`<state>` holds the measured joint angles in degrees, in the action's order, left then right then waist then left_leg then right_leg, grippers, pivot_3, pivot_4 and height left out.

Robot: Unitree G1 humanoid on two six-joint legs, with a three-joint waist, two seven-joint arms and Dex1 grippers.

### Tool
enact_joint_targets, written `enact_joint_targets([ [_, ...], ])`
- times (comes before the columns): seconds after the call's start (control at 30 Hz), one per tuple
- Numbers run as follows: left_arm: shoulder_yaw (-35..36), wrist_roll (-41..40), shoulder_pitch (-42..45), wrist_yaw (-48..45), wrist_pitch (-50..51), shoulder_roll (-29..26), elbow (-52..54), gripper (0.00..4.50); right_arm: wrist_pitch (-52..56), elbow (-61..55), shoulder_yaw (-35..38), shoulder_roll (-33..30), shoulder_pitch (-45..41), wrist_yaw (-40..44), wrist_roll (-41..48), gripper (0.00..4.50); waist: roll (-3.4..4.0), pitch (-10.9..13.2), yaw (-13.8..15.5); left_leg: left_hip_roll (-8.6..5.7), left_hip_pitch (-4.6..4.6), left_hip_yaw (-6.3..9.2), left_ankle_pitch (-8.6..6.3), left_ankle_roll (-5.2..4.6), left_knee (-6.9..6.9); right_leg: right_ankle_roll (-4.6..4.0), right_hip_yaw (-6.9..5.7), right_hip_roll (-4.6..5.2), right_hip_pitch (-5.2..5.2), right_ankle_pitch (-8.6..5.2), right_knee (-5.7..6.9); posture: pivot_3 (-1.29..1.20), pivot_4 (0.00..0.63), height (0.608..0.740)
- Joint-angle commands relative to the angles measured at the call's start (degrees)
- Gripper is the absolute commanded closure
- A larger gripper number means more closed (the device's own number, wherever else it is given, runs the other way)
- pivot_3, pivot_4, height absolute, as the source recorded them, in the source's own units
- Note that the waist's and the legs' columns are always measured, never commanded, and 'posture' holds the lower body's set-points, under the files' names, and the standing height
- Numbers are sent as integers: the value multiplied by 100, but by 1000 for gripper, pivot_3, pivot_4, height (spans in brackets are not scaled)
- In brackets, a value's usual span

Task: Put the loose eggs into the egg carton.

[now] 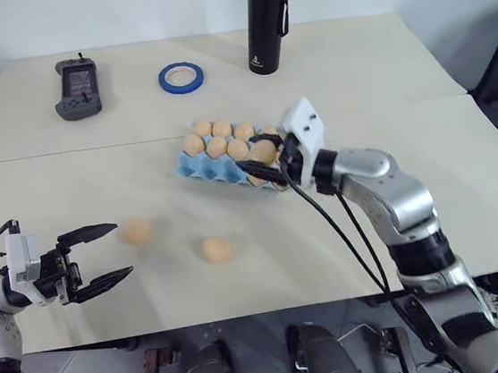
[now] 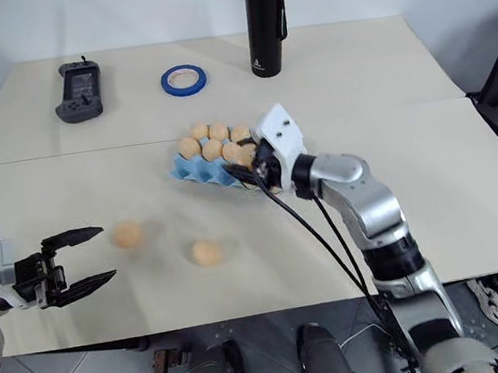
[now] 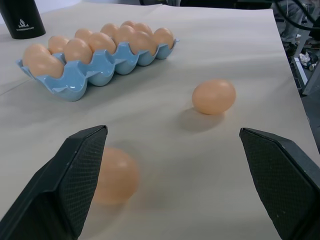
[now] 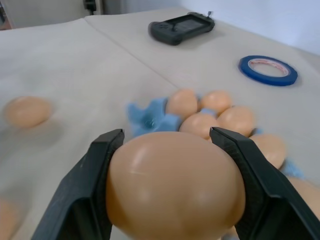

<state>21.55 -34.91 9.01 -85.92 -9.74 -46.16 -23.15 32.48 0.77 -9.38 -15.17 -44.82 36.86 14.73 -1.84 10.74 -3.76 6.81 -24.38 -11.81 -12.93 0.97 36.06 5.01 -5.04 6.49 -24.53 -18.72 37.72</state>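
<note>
The light blue egg carton (image 1: 191, 168) lies mid-table with several tan eggs in its cups. My right gripper (image 1: 268, 159) hovers over the carton's near right end, shut on one egg (image 4: 175, 185) that fills the gap between its black fingers. Two loose eggs rest on the table nearer to me: one (image 1: 135, 231) just beyond my left gripper (image 1: 121, 250), the other (image 1: 217, 249) to its right. That left gripper is open, low over the table with nothing between its fingers. In the left wrist view the nearer egg (image 3: 116, 175) sits beside one finger.
At the back of the table a black bottle (image 1: 267, 22) stands upright, with a blue tape ring (image 1: 182, 77) to its left and a grey handheld controller (image 1: 77, 89) further left. A seam runs across the table behind the carton. Cables hang from my right wrist.
</note>
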Motion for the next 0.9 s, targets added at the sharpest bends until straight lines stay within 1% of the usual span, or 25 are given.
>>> enact_joint_targets([
  [0.03,172,-33,-63,-13,-30,-63,238,0,-380,614,-153,248,-319,-101,-251,2061,0,0,-12,1,-4,-1,0,1,0,0,-2,-1,-4,0,1,0,150,740],
  [0.13,250,-77,-159,45,-7,-53,371,0,-704,1197,-242,461,-541,-108,-449,2061,0,0,-44,1,-14,-8,-2,5,1,1,-11,0,-9,0,0,0,150,740],
  [0.17,290,-111,-180,49,-20,-30,414,0,-793,1376,-269,534,-599,-114,-511,2061,0,0,-63,1,-17,-15,7,20,1,3,-12,0,-10,1,0,0,150,740],
  [0.3,392,-244,-222,60,18,56,552,0,-1016,1748,-312,705,-706,-114,-676,2061,0,0,-113,1,-18,-39,16,35,2,4,-14,-1,-10,2,1,0,150,740],
  [0.37,419,-302,-248,24,60,94,620,0,-1154,1851,-373,771,-717,-77,-757,1362,0,0,-128,4,-18,-39,18,38,2,4,-14,-3,-10,2,3,0,150,740],
  [0.4,428,-317,-256,10,75,106,642,0,-1190,1887,-383,798,-721,-64,-779,1183,0,0,-133,5,-16,-39,19,39,2,4,-14,-4,-10,1,5,0,150,740],
  [0.5,437,-360,-249,-14,96,137,670,0,-1250,1949,-374,868,-745,-50,-809,173,0,0,-141,6,-16,-39,22,43,2,3,-13,-6,-12,1,9,0,150,740],
  [0.53,440,-371,-239,-21,99,151,673,0,-1267,1954,-369,888,-751,-46,-817,32,0,0,-139,7,-16,-39,22,43,2,2,-13,-6,-12,1,9,0,150,740],
  [0.67,421,-511,-140,-143,178,215,665,0,-1275,1908,-302,921,-775,-49,-804,32,0,0,-132,6,-16,-37,22,43,2,2,-13,-5,-12,1,9,0,150,740],
  [0.77,390,-531,-57,-223,167,232,614,0,-1137,1573,-243,805,-703,95,-697,32,0,0,-124,6,-17,-36,22,43,3,2,-13,-6,-11,1,9,0,150,740],
  [0.9,230,-519,-25,-612,126,113,450,0,-584,291,-301,221,-180,1023,-140,32,-1,-1,-105,6,-17,-24,21,42,1,3,-13,-5,-11,1,7,0,150,740],
])
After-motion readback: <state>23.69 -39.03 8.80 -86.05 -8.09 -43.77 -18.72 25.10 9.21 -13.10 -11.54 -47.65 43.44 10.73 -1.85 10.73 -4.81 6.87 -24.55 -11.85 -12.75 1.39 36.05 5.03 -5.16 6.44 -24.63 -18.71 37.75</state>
